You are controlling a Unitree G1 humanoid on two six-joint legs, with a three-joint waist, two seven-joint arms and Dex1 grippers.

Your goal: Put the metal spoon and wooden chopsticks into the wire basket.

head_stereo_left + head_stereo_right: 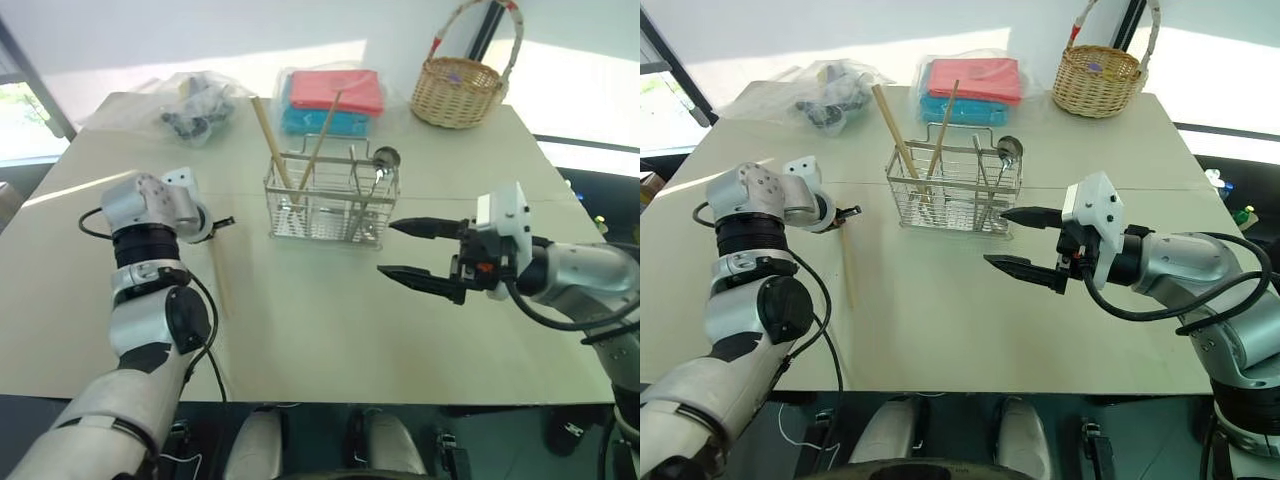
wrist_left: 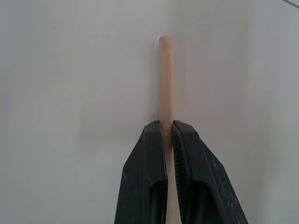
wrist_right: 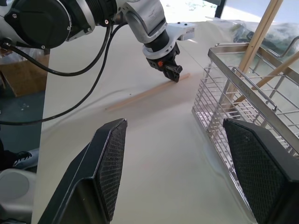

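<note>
Lying flat on the table (image 1: 330, 330) to the left of the wire basket (image 1: 330, 205), one wooden chopstick (image 3: 147, 93) is clamped near its far end between the closed fingers of the left gripper (image 3: 174, 73). Two more wooden chopsticks (image 1: 272, 140) are seen leaning upright in the left part of the wire basket, and the metal spoon (image 1: 380, 165) is stood in its right end, bowl up. The right gripper (image 1: 415, 250) is held above the table just right of and nearer than the wire basket, its fingers spread apart and empty.
</note>
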